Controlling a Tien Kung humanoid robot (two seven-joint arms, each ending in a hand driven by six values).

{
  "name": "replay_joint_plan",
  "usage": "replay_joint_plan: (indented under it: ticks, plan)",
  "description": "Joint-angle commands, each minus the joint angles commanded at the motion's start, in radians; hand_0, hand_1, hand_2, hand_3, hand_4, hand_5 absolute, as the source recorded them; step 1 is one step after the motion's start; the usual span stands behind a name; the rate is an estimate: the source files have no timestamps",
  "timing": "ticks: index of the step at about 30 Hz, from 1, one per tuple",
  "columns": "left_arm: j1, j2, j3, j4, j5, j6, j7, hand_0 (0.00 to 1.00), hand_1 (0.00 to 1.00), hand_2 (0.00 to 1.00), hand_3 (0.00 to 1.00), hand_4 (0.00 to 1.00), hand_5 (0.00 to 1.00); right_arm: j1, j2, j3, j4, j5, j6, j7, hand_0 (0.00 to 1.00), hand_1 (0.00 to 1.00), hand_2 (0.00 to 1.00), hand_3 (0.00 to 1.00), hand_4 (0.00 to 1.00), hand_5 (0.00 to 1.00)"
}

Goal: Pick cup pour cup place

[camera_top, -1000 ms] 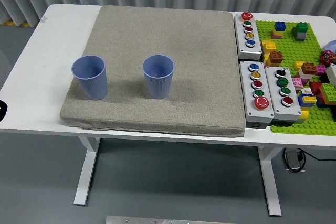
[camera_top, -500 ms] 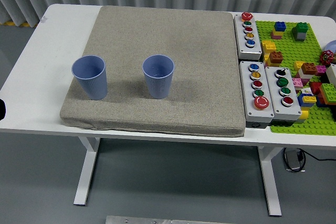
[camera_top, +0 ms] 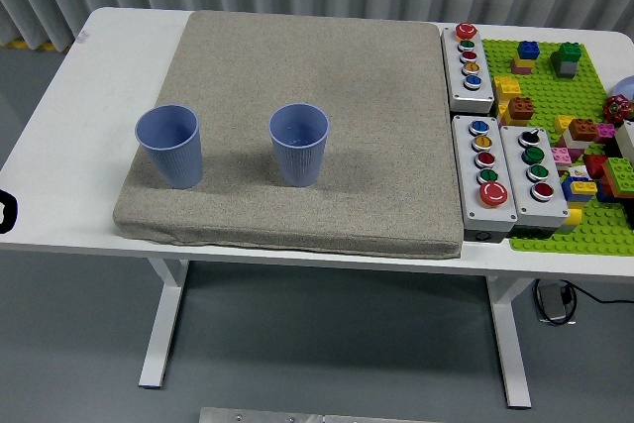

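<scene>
Head view, left hand [camera_top: 5,211] a cropped black sliver, fingers indiscernible

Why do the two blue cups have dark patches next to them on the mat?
Head view: those are soft shadows; the left cup and right cup block light coming from above, darkening the grey mat beside them. The picture is sharp, with no glare, and only a black bit of the left hand shows at the edge.

Only a black sliver of the left hand [camera_top: 6,211] pokes in at the frame's left edge, well left of the ribbed blue plastic cup [camera_top: 169,146]; can't tell its fingers; the green studded brick baseplate [camera_top: 570,136] gets chopped off at the right edge, bricks included.
</scene>
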Motion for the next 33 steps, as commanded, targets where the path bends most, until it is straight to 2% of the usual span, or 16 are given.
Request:
replay_joint_plan:
  ticks: [33]
  plan:
    - [0.008, -0.013, -0.008, -0.042, 0.050, 0.012, 0.006, 0.846, 0.850, 0.950, 0.962, 0.861, 0.998, 0.003, -0.005, -0.010, -0.003, 0.021, -0.003, 0.008, 0.698, 0.684, 0.624, 0.623, 0.002, 0.385]
